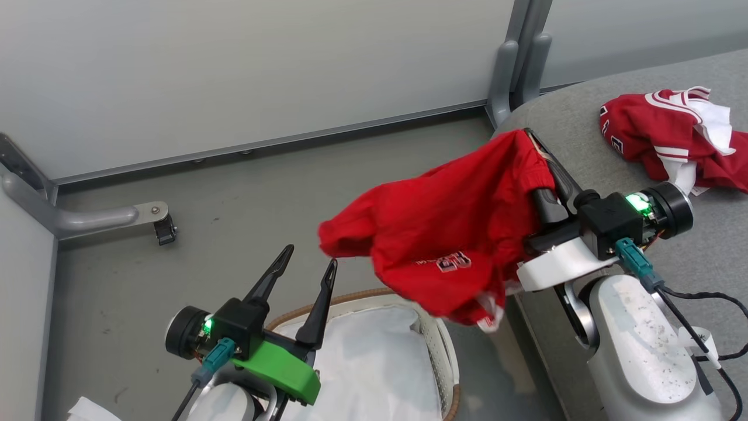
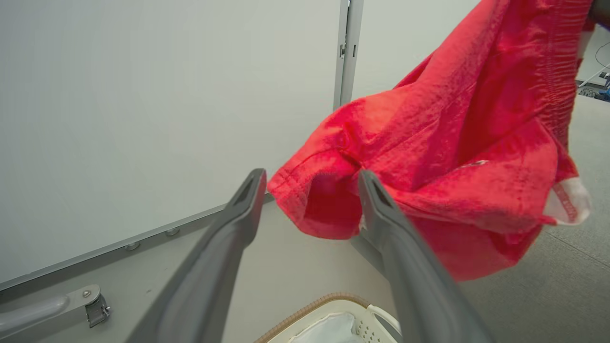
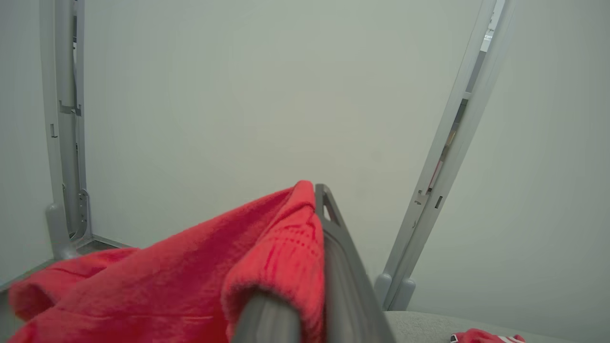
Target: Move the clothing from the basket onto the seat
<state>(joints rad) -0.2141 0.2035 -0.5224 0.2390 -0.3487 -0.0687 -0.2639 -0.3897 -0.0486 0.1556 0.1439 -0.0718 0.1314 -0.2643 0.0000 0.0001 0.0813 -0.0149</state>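
One grey seat (image 1: 584, 134) takes up the right of the frame, with white wall panels (image 1: 234, 70) and grey floor (image 1: 234, 204) at upper left. One basket (image 1: 435, 345) is at bottom centre. There are two red garments. The hanging garment (image 1: 444, 228) is at centre, pinched in the right hand (image 1: 534, 143). The lying garment (image 1: 648, 134) is on the seat, upper right. The left hand (image 1: 311, 257) is spread wide and holds nothing.

We see the lifted garment (image 1: 444, 245) in bright red, with a small white number print and white trim at its hem. The second garment (image 1: 654, 131) is a darker red, with white stripes and white numerals. The seat (image 1: 584, 134) is plain grey weave. The basket (image 1: 435, 339) is perforated white with a brown woven rim and a white lining (image 1: 368, 362). Our left hand (image 1: 311, 256) has black fingers on a green mount, and our right hand (image 1: 540, 153) has black fingers on a white one.
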